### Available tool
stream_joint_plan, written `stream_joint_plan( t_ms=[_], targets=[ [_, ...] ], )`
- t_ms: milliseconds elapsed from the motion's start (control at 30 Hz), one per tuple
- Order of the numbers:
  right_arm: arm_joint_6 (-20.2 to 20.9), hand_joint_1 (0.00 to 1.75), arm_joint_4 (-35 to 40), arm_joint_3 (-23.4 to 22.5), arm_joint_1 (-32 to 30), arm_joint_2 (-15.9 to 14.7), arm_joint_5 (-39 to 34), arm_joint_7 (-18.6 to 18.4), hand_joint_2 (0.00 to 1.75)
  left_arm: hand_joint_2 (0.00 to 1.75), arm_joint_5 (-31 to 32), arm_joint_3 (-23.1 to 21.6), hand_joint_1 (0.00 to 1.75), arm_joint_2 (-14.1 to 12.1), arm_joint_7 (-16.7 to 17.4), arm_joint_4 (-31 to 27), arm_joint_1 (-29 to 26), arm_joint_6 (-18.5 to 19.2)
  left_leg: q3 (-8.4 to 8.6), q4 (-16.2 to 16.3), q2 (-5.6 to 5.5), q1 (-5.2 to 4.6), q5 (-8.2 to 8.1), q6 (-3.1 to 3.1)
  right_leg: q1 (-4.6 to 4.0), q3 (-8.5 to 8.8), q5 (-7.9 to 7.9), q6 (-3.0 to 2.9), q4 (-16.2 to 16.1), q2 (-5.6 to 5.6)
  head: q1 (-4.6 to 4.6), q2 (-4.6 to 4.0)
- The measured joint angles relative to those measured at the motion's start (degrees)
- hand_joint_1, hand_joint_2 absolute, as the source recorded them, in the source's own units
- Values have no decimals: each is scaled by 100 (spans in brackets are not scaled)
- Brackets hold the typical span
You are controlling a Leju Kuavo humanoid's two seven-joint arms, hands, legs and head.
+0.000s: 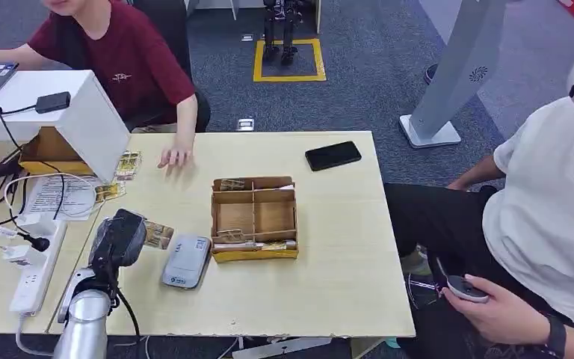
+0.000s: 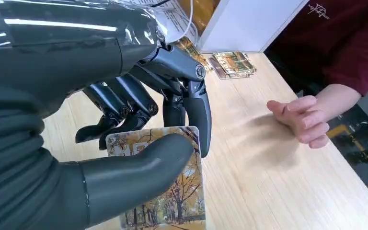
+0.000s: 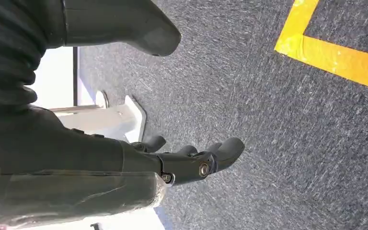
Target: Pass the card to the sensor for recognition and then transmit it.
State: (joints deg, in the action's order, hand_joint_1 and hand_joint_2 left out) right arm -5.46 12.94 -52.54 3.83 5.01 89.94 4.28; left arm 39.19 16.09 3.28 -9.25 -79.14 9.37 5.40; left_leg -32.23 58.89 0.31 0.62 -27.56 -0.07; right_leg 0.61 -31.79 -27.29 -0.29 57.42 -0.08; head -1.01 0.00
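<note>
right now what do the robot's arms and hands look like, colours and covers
The left arm is a silver metal tube with a black cable running along it. The left hand has a grey ribbed cover at the wrist, a thick matte grey thumb and glossy darker fingers with small round silver pins. The right hand looks the same: dark grey, with clear film over its back.

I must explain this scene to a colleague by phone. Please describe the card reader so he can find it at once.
On the light wooden table stands a brown cardboard divider box. Just beside its front corner, toward the left robot hand holding a picture card, lies the card reader. It is the flat grey-white rounded pad, unlike the black phone farther back.
</note>
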Motion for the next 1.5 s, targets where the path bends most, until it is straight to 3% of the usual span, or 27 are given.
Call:
stream_joint_plan(
  t_ms=[233, 467, 700, 1200, 1500],
  targets=[
    [-17, 0, -9, 0, -15, 0, 0, 28, 175, 175, -168, -225, 175, -217, -153, 0, -318, 238, -3, 0, 2, 0, 0, 0, 0, -6, -1, 0, 0, 2, 0, 0],
    [-20, 0, -15, 0, -24, 0, 0, 70, 175, 175, -356, -634, 175, -572, -280, -2, -794, 260, -13, 0, 2, 0, 0, 0, 0, -16, -1, 0, 0, 2, 0, 0],
    [-35, 0, -17, 0, -24, 0, 0, 79, 175, 175, -404, -859, 175, -734, -271, -42, -936, 247, -15, 0, 0, 0, 1, 0, 0, -16, 1, 1, 0, 0, -2, 0],
    [-57, 0, -17, 0, -23, 0, 0, 87, 175, 175, -39, -1134, 175, -741, -48, -42, -909, -40, -14, 0, 1, 0, 2, 1, 0, -17, 2, 3, 0, 1, 0, 0],
    [-70, 0, -17, 0, -19, 2, 0, 70, 175, 175, 92, -1139, 175, -535, 90, -42, -748, -177, -15, 0, -1, -1, 3, 2, 0, -16, 4, 3, 0, -1, 0, 0]
  ],
)
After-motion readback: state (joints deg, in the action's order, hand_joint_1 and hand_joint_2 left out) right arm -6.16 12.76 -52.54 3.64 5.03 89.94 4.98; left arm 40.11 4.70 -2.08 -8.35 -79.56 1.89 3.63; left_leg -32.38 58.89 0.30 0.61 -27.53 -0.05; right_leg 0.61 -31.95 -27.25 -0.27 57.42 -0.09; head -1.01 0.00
